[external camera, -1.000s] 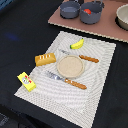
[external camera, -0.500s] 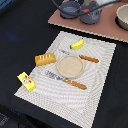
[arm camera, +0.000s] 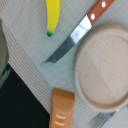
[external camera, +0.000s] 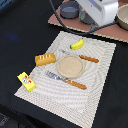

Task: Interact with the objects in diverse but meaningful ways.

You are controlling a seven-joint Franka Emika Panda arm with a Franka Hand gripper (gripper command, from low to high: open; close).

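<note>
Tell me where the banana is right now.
In the exterior view the banana lies near the far edge of the striped placemat, just beyond the round wooden plate and beside the knife. The wrist view shows it too.

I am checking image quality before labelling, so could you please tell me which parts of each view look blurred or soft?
Exterior view: the arm at the top is smeared, while the plate and banana stay fairly sharp. Wrist view: soft throughout, most at the bread loaf; the knife blade shows mild glare.
</note>
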